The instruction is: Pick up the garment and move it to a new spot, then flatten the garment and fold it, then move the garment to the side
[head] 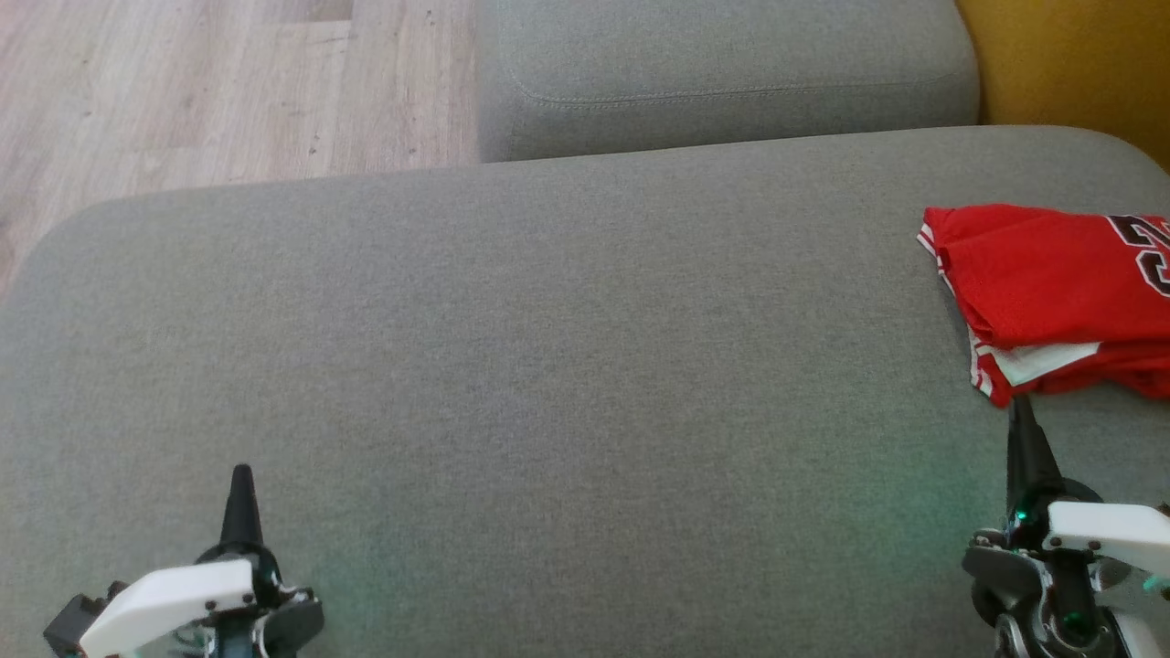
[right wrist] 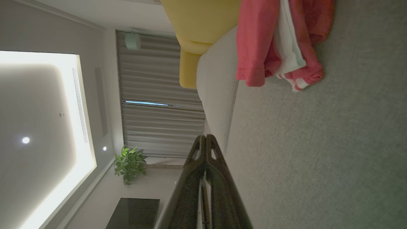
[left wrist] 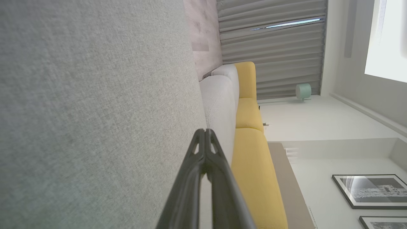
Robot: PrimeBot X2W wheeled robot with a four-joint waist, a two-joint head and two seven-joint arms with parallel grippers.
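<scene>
Right now the garment (head: 1051, 283), a red jersey with white trim and dark numerals, lies folded at the far right of a broad grey cushion (head: 548, 366), and the head view's right edge cuts part of it off. Its layers are stacked, with a white strip showing between the red ones at the near corner. In the right wrist view the garment (right wrist: 279, 41) sits on the grey fabric close to the cushion's edge.

The right tool (head: 1019, 407) rises from the lower right of the head view with its two dark fingers pressed together and nothing between them. There its tip seems to reach the garment's near corner, yet in its own wrist view the right tool (right wrist: 205, 137) has bare cushion between its tip and the cloth, so it is near the garment but apart from it.

The left tool (head: 241, 475) is at the lower left, well apart from the garment, over bare cushion. Its fingers are also pressed together and hold nothing, and in its wrist view the left tool (left wrist: 205, 131) shows both tips meeting.

Beyond the broad cushion sits a second grey cushion (head: 722, 73), with wood floor (head: 183, 91) to its left and a yellow seat (head: 1069, 55) to its right. A plant (right wrist: 128, 163) stands by the curtain in the right wrist view.
</scene>
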